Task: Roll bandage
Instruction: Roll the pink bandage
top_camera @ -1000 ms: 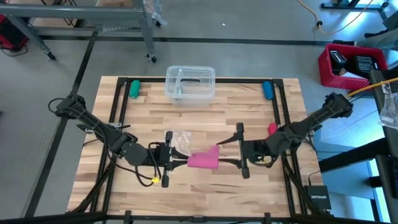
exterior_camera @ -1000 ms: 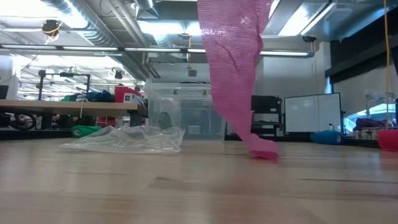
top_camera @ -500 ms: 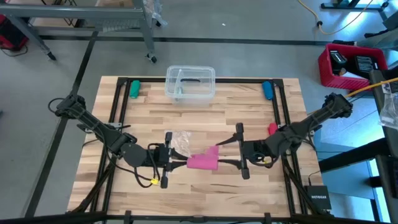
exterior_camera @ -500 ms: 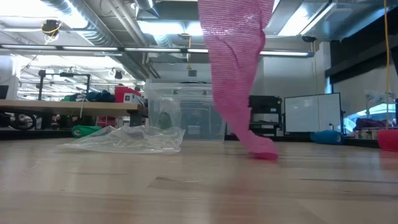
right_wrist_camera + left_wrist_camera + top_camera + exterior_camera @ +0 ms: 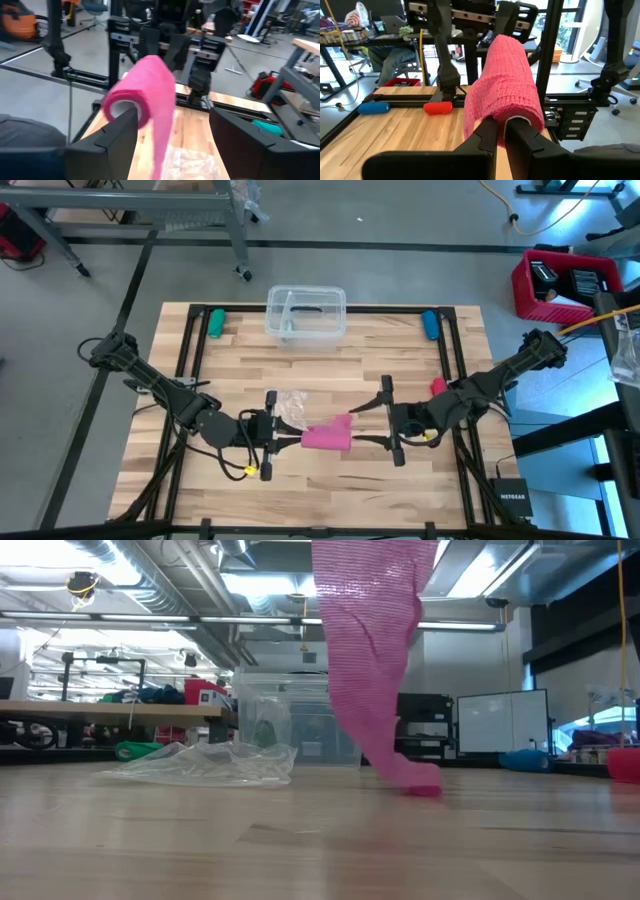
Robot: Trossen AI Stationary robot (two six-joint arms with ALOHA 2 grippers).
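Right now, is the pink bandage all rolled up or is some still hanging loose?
Partly rolled. The left end effector is shut on the rolled end of the bandage, and a loose tail hangs down to the table.

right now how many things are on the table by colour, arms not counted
pink: 1, the bandage
red: 1, a stubby red object
blue: 1, a blue cylinder
green: 1, a green cylinder
clear: 2, a plastic container and a crumpled plastic wrapper
total: 6

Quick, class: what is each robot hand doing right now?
Left hand: shut on the pink bandage roll.
Right hand: open, one finger at the roll's end, the other out past the loose tail, not gripping.
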